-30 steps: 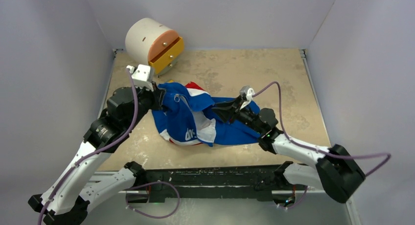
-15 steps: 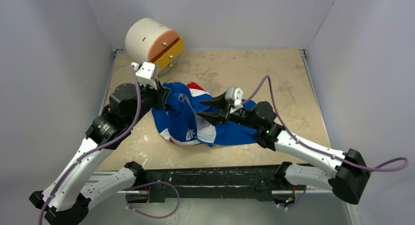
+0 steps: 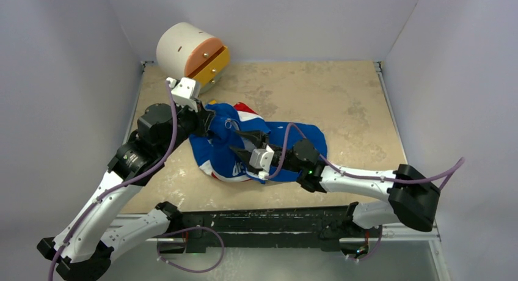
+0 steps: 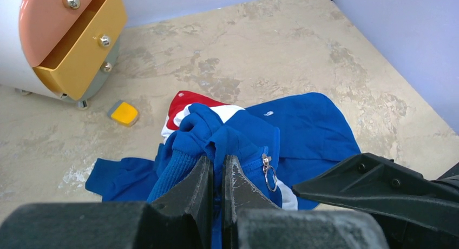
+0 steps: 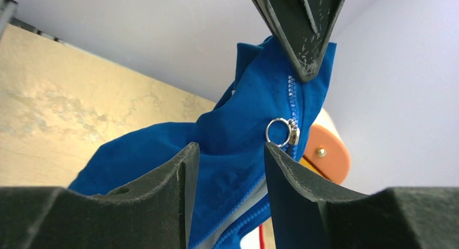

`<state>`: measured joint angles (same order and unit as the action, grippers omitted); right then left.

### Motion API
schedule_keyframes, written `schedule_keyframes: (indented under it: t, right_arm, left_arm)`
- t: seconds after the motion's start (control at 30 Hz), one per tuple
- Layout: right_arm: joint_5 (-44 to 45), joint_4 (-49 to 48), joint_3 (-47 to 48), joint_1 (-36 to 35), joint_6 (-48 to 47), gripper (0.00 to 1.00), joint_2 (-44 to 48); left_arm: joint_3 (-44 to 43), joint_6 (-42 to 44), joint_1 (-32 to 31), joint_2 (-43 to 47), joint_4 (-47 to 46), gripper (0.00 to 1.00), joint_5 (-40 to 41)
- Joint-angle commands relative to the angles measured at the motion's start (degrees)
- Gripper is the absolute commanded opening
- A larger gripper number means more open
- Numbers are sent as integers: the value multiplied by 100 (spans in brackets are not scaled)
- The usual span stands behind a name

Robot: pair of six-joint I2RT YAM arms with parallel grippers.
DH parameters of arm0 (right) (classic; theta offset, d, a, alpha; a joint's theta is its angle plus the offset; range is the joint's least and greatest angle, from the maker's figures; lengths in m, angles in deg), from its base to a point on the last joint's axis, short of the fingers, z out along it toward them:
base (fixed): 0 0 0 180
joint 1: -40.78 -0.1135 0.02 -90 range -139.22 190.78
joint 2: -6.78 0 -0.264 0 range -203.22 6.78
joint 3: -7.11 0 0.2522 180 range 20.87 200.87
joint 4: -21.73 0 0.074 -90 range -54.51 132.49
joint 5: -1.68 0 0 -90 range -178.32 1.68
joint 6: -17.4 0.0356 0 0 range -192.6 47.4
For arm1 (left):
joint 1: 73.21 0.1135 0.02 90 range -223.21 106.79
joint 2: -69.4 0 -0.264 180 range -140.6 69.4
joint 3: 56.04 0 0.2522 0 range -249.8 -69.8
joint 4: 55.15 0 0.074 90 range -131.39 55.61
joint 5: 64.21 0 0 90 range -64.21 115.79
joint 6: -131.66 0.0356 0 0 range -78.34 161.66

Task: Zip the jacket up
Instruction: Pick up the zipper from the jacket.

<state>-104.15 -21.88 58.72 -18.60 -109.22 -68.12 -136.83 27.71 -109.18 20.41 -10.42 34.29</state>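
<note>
The blue jacket [image 3: 293,136] with white and red panels lies crumpled mid-table. My left gripper [image 3: 206,123] is shut on a fold of its blue edge beside the zipper and holds it raised; the left wrist view shows the fingers [image 4: 203,178] pinching the jacket [image 4: 308,124]. The zipper's silver pull ring [image 4: 269,177] hangs just right of them. My right gripper [image 3: 244,145] is open, low in front of the raised edge. In the right wrist view the gripper [image 5: 230,151] stands open just below the pull ring [image 5: 279,132], with the jacket [image 5: 151,151] behind it.
A white round drawer unit [image 3: 186,49] with an open yellow drawer [image 4: 81,48] stands at the back left. A small yellow block [image 4: 124,112] lies on the table between it and the jacket. Grey walls enclose the table on three sides.
My right gripper has swung left across the jacket, turned over and come up under the raised zipper edge. My left gripper has kept its hold with little movement.
</note>
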Motion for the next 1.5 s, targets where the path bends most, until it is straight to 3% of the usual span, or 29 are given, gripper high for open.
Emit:
schedule_keyframes:
  t: [0.0,0.17,0.47,1.03,1.33,1.47]
  right_arm:
    - [544,-842,407,-127,-778,51,-133]
    - [928,-1201,485,-172,-1066,49,-316]
    - [893,-776,674,-174,-1324,44,-518]
    - [865,-511,633,-195,-1308,44,-604]
    - [1678,-897,399,-202,-717,33,-636]
    - [1628,-886,323,-192,-327,33,-619]
  left_arm:
    - [-224,-18,31,93,-430,0,-123]
    - [-224,-19,30,100,-433,0,-167]
    - [-215,-28,34,109,-457,0,-207]
    - [-188,-38,35,108,-503,0,-177]
    - [-197,-28,34,150,-508,0,-102]
    - [-189,-28,34,145,-497,0,-102]
